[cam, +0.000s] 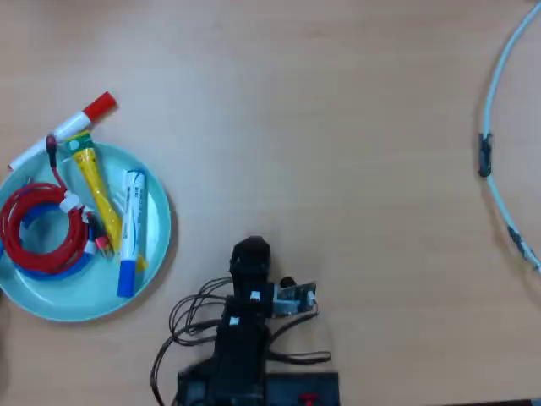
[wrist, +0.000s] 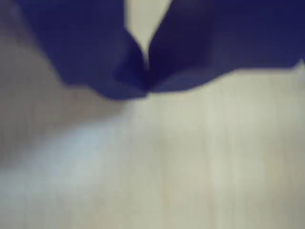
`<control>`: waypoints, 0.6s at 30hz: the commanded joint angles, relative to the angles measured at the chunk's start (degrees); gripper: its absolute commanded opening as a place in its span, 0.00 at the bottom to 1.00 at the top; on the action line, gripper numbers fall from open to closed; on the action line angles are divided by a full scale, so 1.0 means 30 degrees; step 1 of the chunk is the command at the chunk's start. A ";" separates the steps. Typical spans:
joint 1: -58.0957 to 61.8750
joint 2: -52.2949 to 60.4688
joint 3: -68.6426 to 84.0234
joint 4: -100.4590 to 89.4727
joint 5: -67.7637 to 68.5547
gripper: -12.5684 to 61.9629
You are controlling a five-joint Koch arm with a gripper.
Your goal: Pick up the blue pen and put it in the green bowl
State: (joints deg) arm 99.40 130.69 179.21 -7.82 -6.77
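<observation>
The blue pen (cam: 131, 233), white barrel with blue cap and blue end, lies inside the green bowl (cam: 162, 222) at the left of the overhead view, near its right rim. My gripper (cam: 251, 252) is to the right of the bowl and apart from it, on the folded arm at the bottom middle. In the blurred wrist view the two dark jaws meet at their tips, so the gripper (wrist: 147, 88) is shut and empty, close above bare wooden table.
The bowl also holds a yellow tube (cam: 93, 182) and a red cable coil (cam: 38, 228). A white marker with a red cap (cam: 72, 125) rests across its upper rim. A pale blue cable (cam: 494, 127) curves along the right edge. Black wires (cam: 190, 317) lie by the arm's base.
</observation>
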 commanded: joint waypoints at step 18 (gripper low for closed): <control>0.0850 0.1553 0.0527 -0.0996 0.0146 0.07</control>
State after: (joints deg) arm 101.95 130.69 179.21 -7.82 -6.77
